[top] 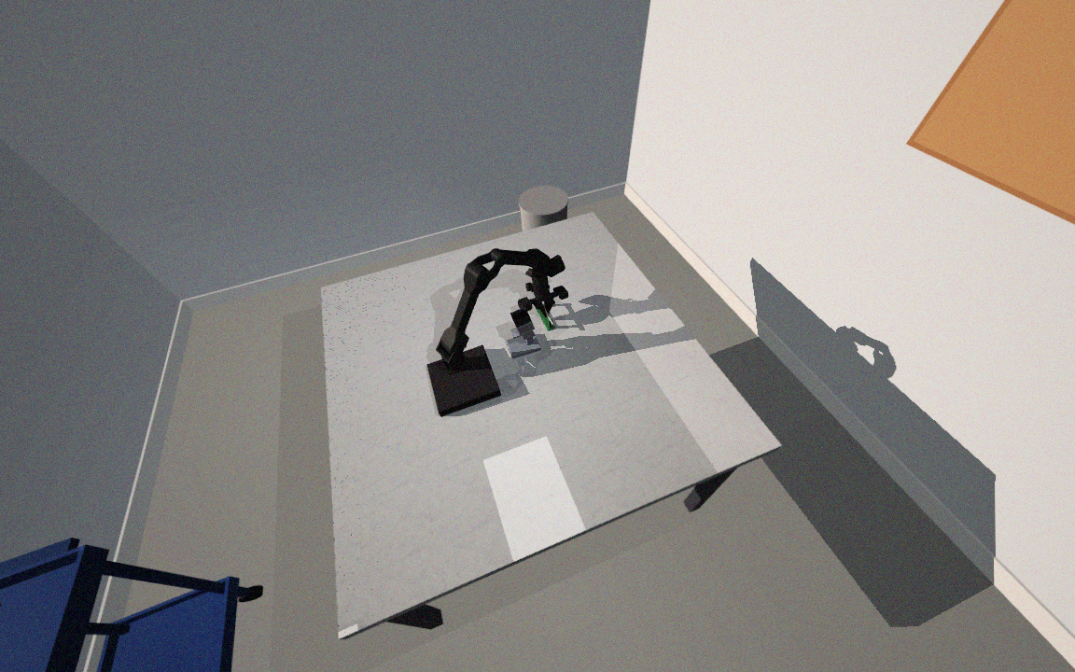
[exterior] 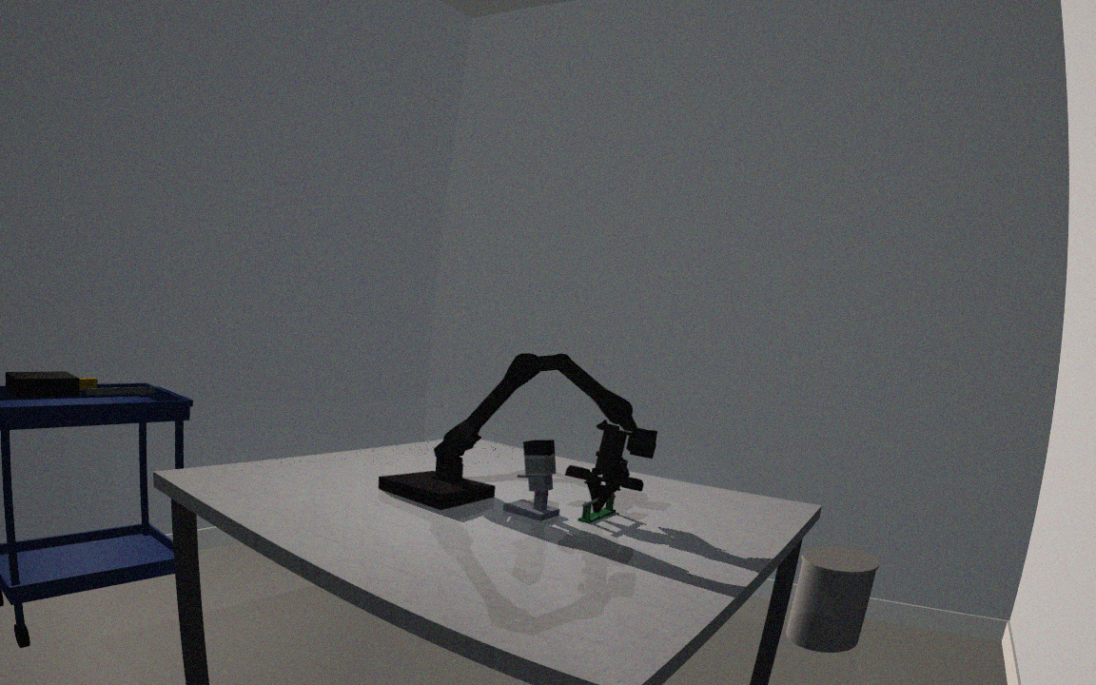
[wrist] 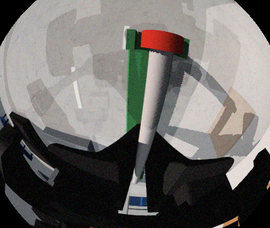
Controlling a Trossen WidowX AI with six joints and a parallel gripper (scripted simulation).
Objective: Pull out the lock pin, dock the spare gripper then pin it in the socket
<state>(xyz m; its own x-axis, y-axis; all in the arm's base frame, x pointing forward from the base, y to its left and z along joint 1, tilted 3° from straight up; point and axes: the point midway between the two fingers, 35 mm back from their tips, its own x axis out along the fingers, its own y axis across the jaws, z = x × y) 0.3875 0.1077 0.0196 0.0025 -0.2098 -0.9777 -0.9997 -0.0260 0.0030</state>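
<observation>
The lock pin (wrist: 158,82), a pale rod with a red head, lies lengthwise over a green rack (top: 545,319) (exterior: 596,515) (wrist: 136,82). Its head is at the rack's far end in the wrist view. My gripper (exterior: 597,505) (wrist: 142,128) points down and is shut on the pin's shaft, low over the rack. Beside the rack, towards the arm's base, the grey mount (top: 524,350) (exterior: 526,511) stands on the table. A grey body with a black top, seemingly the spare gripper (top: 521,318) (exterior: 539,459), stands upright above it. The socket's hole is too small to make out.
The arm's black base (top: 463,383) (exterior: 437,489) stands on the table (top: 408,501) (exterior: 492,587) beyond the mount. A grey bin (top: 543,200) (exterior: 832,600) stands on the floor past the table's edge. A blue cart (exterior: 84,415) stands apart from the table.
</observation>
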